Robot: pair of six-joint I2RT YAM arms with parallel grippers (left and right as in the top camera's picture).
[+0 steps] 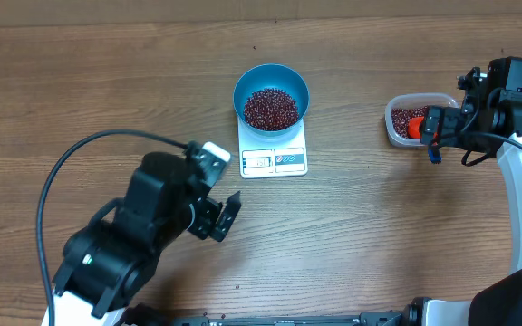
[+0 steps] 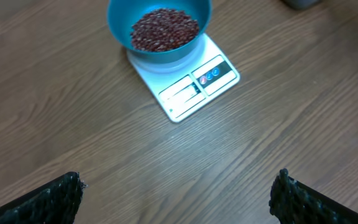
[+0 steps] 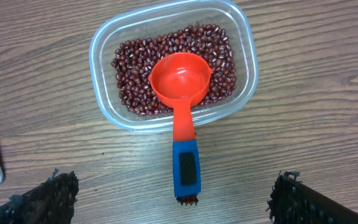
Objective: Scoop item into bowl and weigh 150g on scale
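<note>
Overhead, we see the bowl of beans atop the scale, upper centre, its display edge toward the bottom. At right, a tub holds a scoop. The left end effector and right end effector gape wide, empty.

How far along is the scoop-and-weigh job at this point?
Done: the bowl sits on the scale with a heap of beans in it.
In hand: nothing. The left gripper and right gripper are both open, and the scoop lies empty in the tub, its handle over the rim.
Left: confirming the weight. The display is unreadable, so more scoops may be needed.
</note>
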